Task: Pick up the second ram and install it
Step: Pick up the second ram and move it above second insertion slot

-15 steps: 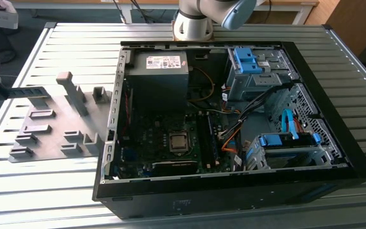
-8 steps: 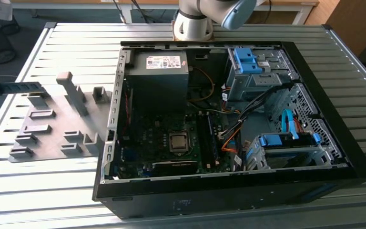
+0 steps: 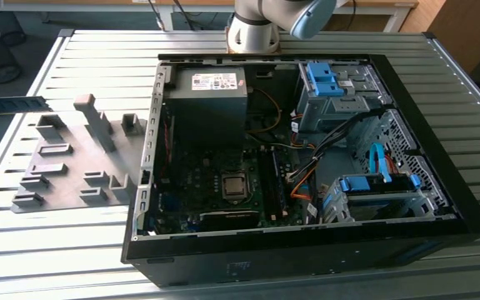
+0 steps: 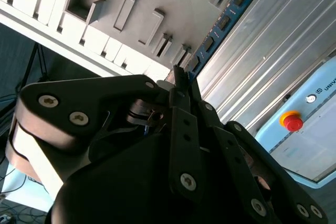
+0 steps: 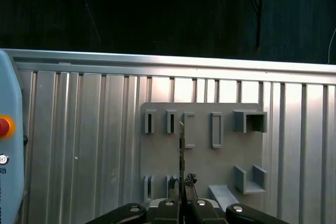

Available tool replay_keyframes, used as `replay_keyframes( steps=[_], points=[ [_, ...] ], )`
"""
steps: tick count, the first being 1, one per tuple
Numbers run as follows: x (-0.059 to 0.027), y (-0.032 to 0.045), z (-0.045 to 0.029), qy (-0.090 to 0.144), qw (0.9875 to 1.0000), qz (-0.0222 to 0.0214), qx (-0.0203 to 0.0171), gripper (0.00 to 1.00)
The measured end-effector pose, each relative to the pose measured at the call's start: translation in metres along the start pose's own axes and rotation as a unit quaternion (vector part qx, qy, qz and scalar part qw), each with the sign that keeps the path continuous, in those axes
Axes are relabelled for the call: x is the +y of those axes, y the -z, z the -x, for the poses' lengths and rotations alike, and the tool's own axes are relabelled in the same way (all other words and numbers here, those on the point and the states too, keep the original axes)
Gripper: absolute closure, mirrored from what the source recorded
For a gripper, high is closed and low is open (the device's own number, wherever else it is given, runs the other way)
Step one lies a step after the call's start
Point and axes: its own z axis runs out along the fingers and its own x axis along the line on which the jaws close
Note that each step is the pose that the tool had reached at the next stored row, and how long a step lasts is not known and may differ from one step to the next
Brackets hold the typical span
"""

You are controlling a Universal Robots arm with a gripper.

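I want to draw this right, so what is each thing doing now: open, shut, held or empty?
gripper: shut on the second ram.
second ram: held, out of the fixture plate's slots.
fixture plate: flat on the table, visible slots empty.
computer case: lying on its side, side panel off, insides showing.

Beside the grey fixture plate (image 3: 67, 170), we find the second ram (image 3: 17, 104) cut off by the exterior view's left edge. In the second wrist view the gripper (image 4: 178, 77), clamped on the stick, hides its held end. Against the plate in the first wrist view we see it edge-on, too thin to read.
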Motion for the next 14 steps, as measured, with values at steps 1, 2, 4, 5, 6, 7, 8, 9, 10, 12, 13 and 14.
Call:
replay_keyframes(
  steps=[1, 2, 4, 5, 6, 7, 8, 9, 10, 12, 13, 14],
  points=[
    [0.0000, -0.0001, 0.0000, 0.000, 1.0000, -0.0001, 0.0000, 0.86],
    [0.0000, -0.0001, 0.0000, 0.000, 1.0000, -0.0001, 0.0000, 0.86],
    [0.0000, -0.0001, 0.0000, 0.000, 1.0000, -0.0002, 0.0000, 0.86],
    [0.0000, 0.0000, 0.0000, 0.000, 1.0000, -0.0001, 0.0000, 0.86],
    [0.0000, 0.0001, 0.0000, 0.000, 1.0000, -0.0001, 0.0000, 0.86],
    [-0.0002, 0.0001, 0.0001, 0.000, 1.0000, -0.0001, 0.0000, 0.86],
    [-0.0012, 0.0003, 0.0001, 0.000, 1.0000, 0.0001, 0.0001, 0.86],
    [-0.0027, 0.0002, 0.0000, 0.000, 1.0000, 0.0000, 0.0000, 0.86],
    [-0.0048, 0.0003, -0.0001, 0.000, 1.0000, 0.0000, 0.0000, 0.86],
    [-0.0087, 0.0004, -0.0002, 0.000, 1.0000, 0.0000, 0.0000, 0.86],
    [-0.0107, 0.0004, -0.0002, 0.000, 1.0000, -0.0001, 0.0000, 0.86],
    [-0.0129, 0.0004, -0.0003, 0.000, 1.0000, -0.0001, 0.0000, 0.86]
  ],
)
